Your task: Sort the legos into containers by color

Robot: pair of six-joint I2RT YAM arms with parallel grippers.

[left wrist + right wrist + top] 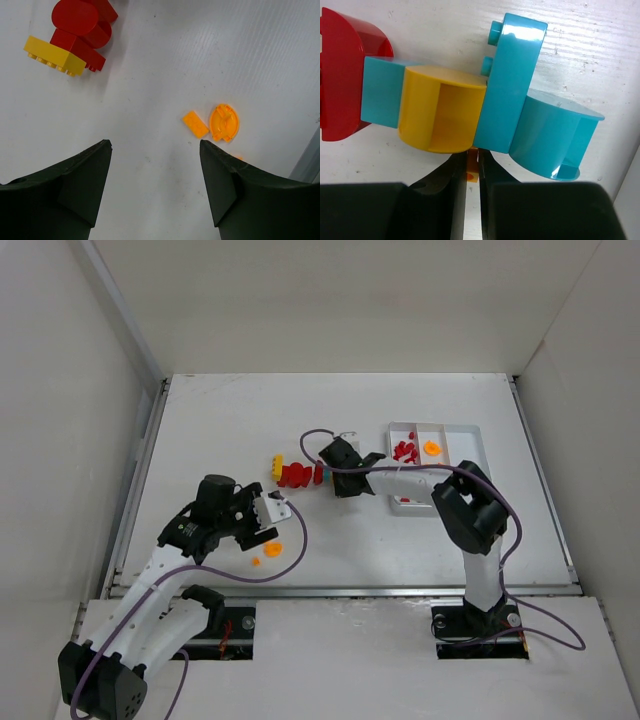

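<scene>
Sorting is early: tray (462, 475) at two o'clock holds few legos (405, 451). Joined row (295, 475) lies unsorted at centre; right gripper (473, 155) nearly closed at it, grip unclear. Left gripper (155, 145) gapes empty over orange pieces (224, 122).

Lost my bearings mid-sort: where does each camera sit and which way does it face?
Top external: above and behind the robot, looking down on the table; left arm and right arm show, bases at the bottom.
Left wrist: on the left arm, looking down past the open left gripper at the round orange piece.
Right wrist: on the right arm, close against the joined lego row; the right gripper shows at the bottom.
Shared: top and left wrist both see the round orange piece.
</scene>
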